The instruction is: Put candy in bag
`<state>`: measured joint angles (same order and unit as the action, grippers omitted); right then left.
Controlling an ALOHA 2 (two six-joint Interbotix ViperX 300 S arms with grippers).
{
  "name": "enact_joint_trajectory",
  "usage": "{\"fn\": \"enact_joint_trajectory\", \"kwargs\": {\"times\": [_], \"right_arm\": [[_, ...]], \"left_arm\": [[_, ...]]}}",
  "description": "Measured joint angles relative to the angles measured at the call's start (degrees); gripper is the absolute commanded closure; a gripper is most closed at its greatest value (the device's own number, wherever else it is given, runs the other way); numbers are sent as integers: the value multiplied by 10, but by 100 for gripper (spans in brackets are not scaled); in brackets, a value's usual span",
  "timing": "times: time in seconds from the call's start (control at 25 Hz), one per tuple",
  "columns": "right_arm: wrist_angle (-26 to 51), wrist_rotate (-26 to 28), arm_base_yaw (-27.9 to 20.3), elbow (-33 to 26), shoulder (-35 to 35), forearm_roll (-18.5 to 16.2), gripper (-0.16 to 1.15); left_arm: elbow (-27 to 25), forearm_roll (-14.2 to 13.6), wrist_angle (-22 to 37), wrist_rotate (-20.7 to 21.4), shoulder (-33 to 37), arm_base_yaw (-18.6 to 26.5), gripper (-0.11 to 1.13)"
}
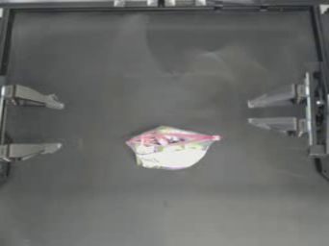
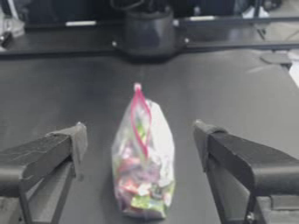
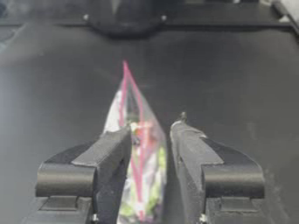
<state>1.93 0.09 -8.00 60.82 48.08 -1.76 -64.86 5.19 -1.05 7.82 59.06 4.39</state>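
Observation:
The bag (image 1: 170,148) lies in the middle of the table, clear plastic with a pink-red seal strip and colourful contents showing through. No separate candy shows on the table; I cannot pick it out among the bag's contents. My left gripper (image 1: 59,125) is at the left edge, open wide and well clear of the bag. My right gripper (image 1: 250,113) is at the right, open, a short way from the bag's right corner. Each wrist view looks between its open jaws at the bag (image 2: 143,162) (image 3: 137,144), farther off on the table.
Dark table all around the bag. A metal frame rail (image 1: 160,7) runs along the far edge. The right arm's base (image 2: 149,33) shows across the table in the left wrist view, and the left arm's base (image 3: 125,19) in the right wrist view.

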Motion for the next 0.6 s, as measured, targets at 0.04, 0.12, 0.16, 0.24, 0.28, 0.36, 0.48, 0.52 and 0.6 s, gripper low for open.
{"fn": "enact_joint_trajectory", "kwargs": {"times": [0.04,0.12,0.16,0.24,0.28,0.36,0.48,0.52,0.6], "right_arm": [[-1,0,0,1,4,0,25],[-1,1,0,4,10,1,25],[0,1,0,5,13,1,25],[0,1,0,8,18,1,25],[-1,1,0,8,19,1,25],[-1,1,0,10,22,1,25],[0,2,0,10,25,1,25],[-1,2,0,9,26,1,25],[-1,2,0,11,29,2,25]], "left_arm": [[-2,-1,0,0,3,0,1],[-6,-1,0,-1,11,0,1],[-9,-1,0,-1,14,2,1],[-11,0,1,0,19,4,1],[-13,0,0,-1,24,4,1],[-14,-1,1,-1,30,5,1],[-18,-1,0,0,45,7,1],[-21,-1,0,-1,49,8,1],[-24,-1,0,0,57,8,1]]}}
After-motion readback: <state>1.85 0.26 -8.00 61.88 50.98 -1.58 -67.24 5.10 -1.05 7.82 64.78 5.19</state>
